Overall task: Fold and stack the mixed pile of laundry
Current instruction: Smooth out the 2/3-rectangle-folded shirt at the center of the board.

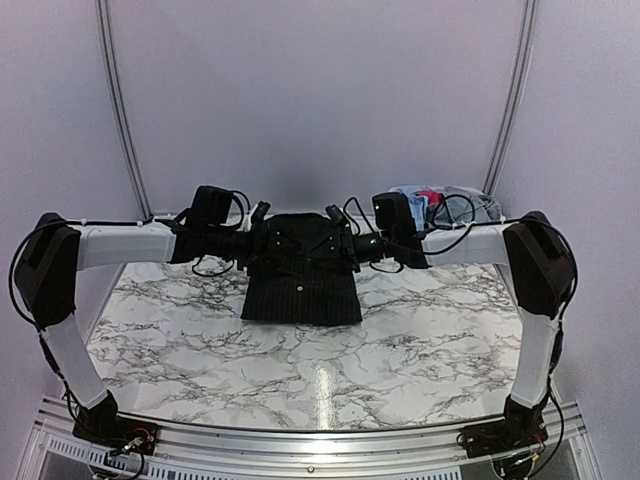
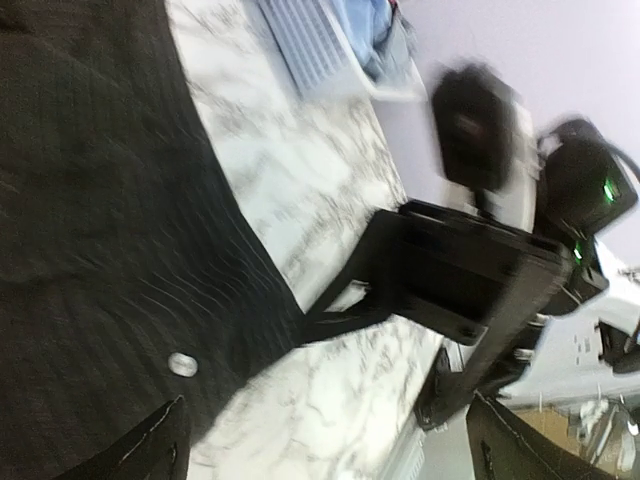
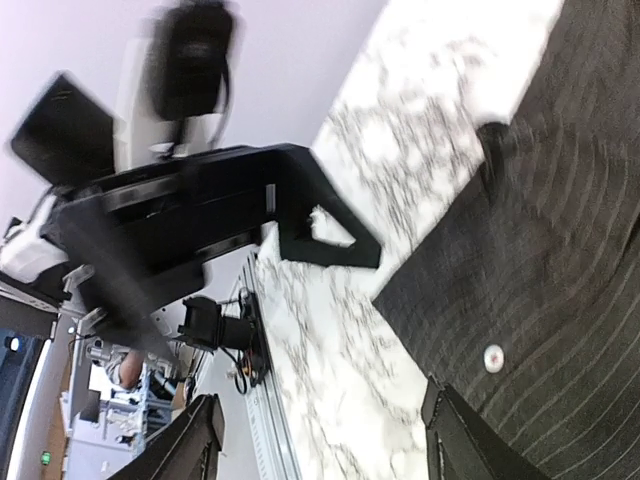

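Note:
The black pinstriped shirt [image 1: 302, 280] lies flat at the back middle of the marble table [image 1: 420, 340]. It also shows in the left wrist view [image 2: 100, 230] and the right wrist view [image 3: 560, 260], each with a white button. My left gripper [image 1: 262, 240] hovers over the shirt's left part, open and empty [image 2: 330, 450]. My right gripper [image 1: 345, 238] hovers over its right part, open and empty [image 3: 325, 445]. Light blue, grey-blue and pink-red garments [image 1: 440, 200] sit piled at the back right.
The white lattice basket [image 2: 310, 50] stands at the table's back right and holds the other garments. The two grippers face each other closely over the shirt. Metal frame poles [image 1: 120, 110] rise at the back corners. A metal rail [image 1: 320, 440] runs along the near edge.

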Robot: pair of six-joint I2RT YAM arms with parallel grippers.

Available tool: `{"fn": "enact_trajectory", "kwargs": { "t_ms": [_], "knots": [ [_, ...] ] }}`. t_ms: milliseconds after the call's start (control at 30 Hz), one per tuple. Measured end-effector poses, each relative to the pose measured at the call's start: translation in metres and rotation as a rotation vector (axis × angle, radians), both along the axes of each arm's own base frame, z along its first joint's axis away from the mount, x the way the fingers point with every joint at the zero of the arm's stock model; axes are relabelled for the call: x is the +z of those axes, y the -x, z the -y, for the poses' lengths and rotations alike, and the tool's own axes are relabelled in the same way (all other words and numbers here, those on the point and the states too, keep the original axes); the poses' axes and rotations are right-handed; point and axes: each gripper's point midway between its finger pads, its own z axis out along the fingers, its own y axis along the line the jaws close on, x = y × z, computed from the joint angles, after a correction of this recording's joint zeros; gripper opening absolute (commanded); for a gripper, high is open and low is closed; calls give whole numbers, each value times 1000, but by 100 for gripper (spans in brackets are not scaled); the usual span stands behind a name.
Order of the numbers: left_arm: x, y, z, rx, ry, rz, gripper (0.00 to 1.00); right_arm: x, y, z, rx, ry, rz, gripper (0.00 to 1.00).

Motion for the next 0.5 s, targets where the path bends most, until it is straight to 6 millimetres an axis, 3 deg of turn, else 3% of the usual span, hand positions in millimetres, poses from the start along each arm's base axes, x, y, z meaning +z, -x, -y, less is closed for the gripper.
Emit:
{"fn": "enact_trajectory", "kwargs": {
  "t_ms": [67, 133, 300, 400, 500],
  "knots": [
    [-7, 17, 18, -56, 17, -17, 99, -22, 7, 0, 4, 23, -48, 63],
    [-26, 31, 31, -95, 16, -64, 99, -54, 11, 0, 1, 59, -116, 62],
    [-91, 27, 33, -68, -16, -194, 99, -124, 10, 8, -24, 141, -246, 62],
    [-123, 27, 27, -36, -31, -255, 99, -137, 9, 12, -24, 150, -264, 62],
    [-123, 25, 24, -12, -3, -254, 99, -139, 9, 13, -27, 151, -253, 61]
  ]
}}
